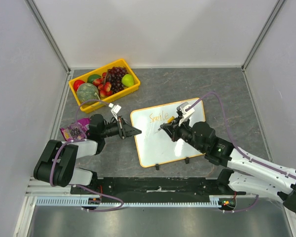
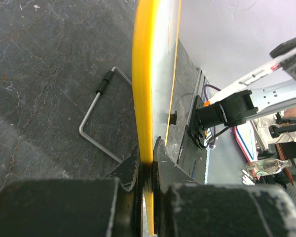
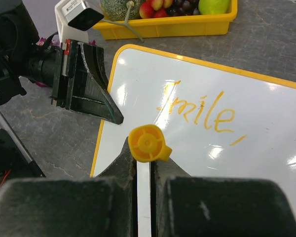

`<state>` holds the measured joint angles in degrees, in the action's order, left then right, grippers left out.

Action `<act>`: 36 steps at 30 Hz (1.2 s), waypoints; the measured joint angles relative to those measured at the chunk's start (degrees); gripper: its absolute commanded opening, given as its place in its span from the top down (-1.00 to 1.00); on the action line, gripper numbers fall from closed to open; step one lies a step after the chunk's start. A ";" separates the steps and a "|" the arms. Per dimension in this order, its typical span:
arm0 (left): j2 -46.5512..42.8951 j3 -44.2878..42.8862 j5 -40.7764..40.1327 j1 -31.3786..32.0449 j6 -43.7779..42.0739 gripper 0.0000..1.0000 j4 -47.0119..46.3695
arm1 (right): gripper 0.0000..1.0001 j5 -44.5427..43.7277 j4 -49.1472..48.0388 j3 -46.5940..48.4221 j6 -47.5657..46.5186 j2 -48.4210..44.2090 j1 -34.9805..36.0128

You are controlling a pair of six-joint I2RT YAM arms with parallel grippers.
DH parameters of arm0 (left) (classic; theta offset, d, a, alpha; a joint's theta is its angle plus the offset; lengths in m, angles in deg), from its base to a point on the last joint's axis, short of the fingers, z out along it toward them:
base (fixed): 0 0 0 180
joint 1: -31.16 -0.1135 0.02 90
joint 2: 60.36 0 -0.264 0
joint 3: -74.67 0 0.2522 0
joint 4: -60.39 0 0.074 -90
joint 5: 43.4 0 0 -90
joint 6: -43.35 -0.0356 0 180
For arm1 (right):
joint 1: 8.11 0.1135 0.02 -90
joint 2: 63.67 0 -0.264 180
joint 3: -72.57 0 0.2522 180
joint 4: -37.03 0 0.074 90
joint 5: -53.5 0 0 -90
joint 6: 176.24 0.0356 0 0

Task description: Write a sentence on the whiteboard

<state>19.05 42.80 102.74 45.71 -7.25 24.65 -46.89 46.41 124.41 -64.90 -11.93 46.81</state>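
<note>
Left claw (image 1: 137, 131) tight on the whiteboard (image 1: 163, 148) rim, right claw (image 3: 144, 165) tight around a yellow marker (image 3: 147, 143) near the sentence (image 3: 202, 111) "Smile,"

Bright, even overhead light; crisp overview, soft foregrounds at the wrists.

From above, the dark grey stone-patterned tabletop (image 1: 212, 84) is evenly lit and the shadows on it are faint and short; the pale side walls (image 1: 19, 74) look slightly washed. In the right wrist view, small white glare patches dot the glossy white rectangular whiteboard with the thin orange-yellow rim (image 3: 266, 148), while the black right gripper (image 3: 144, 165) at the bottom edge is blurred. In the left wrist view the black left gripper (image 2: 146, 165) and the nearest rim are out of focus, the rim appears to bow, and the background at the right is overexposed.
</note>
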 measured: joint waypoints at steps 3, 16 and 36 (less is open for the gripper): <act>0.00 0.00 0.00 0.00 0.00 0.96 0.00 | 1.00 -1.79 -1.27 -1.16 0.35 0.76 1.57; 0.00 0.00 0.00 0.00 0.00 0.96 0.00 | 1.00 -8.07 -6.64 -4.00 2.43 4.61 4.61; 0.00 0.00 -0.02 0.00 0.00 0.96 0.11 | 1.00 -10.43 -10.23 -4.00 2.62 8.68 4.85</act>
<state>19.05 42.80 102.71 45.71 -7.25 24.76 -57.32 36.18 120.41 -62.27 -3.25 51.66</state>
